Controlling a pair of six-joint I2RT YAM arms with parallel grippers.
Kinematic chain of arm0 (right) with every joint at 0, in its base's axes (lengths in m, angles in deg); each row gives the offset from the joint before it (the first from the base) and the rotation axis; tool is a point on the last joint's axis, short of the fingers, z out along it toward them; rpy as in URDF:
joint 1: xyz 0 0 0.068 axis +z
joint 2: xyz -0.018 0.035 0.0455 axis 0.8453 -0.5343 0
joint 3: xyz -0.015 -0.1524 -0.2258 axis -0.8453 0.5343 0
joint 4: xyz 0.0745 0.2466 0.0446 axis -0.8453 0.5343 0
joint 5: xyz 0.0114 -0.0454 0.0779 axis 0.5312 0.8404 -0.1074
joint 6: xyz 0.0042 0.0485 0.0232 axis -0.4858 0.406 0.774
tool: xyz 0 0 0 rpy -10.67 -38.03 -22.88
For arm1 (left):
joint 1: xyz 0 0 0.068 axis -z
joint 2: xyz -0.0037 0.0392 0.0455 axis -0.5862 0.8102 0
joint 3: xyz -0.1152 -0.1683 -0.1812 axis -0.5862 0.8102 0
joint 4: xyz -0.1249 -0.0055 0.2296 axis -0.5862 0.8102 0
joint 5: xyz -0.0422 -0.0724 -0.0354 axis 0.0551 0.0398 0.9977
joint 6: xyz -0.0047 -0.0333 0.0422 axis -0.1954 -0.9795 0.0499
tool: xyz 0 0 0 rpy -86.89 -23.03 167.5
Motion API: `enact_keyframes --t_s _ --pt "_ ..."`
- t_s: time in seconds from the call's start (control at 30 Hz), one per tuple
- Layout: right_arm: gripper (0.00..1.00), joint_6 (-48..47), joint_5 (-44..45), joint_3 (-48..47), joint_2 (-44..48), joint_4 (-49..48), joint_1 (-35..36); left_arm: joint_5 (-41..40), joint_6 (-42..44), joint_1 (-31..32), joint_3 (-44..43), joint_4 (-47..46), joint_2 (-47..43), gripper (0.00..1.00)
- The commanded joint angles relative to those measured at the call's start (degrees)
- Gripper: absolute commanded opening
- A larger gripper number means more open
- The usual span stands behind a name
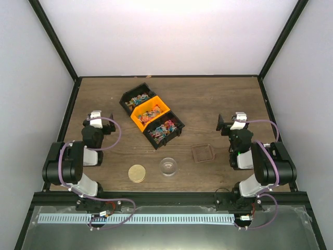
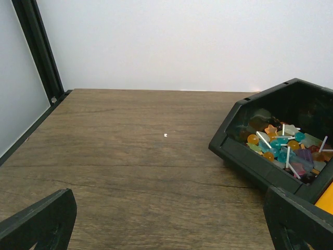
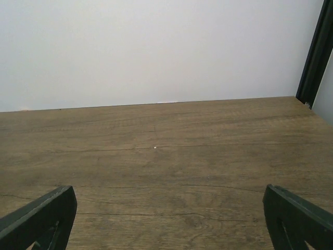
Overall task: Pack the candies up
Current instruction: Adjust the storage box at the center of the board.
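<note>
Your left gripper (image 2: 169, 208) and right gripper (image 3: 169, 208) both stand spread wide, holding nothing. The candies (image 1: 150, 111) lie in three bins (image 2: 244, 161) set diagonally mid-table, just right of your left gripper; your right gripper faces open table (image 3: 156, 172) up to the back wall (image 3: 156, 52).

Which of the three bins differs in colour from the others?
The middle bin is orange; the far bin and the near bin beside it are black.

Laboratory robot cell: white wall panels (image 1: 166, 36) and black metal frame posts (image 1: 54, 39) enclose the brown wood-grain surface (image 1: 208, 104) ahead of left tool (image 2: 171, 216) and right tool (image 3: 169, 216); grey slotted cable duct (image 1: 135, 219) behind.
</note>
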Motion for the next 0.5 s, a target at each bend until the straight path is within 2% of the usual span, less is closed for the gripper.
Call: enact_keyframes --t_s 0.0,0.47 --pt "1.00 -1.4 -0.7 -1.8 -0.6 -0.5 0.2 0.5 0.0 0.1 -0.3 -2.7 0.2 1.00" --pt "1.00 -1.5 -0.7 -1.4 -0.2 -1.3 0.1 0.5 0.0 0.1 -0.3 -2.7 0.2 1.00"
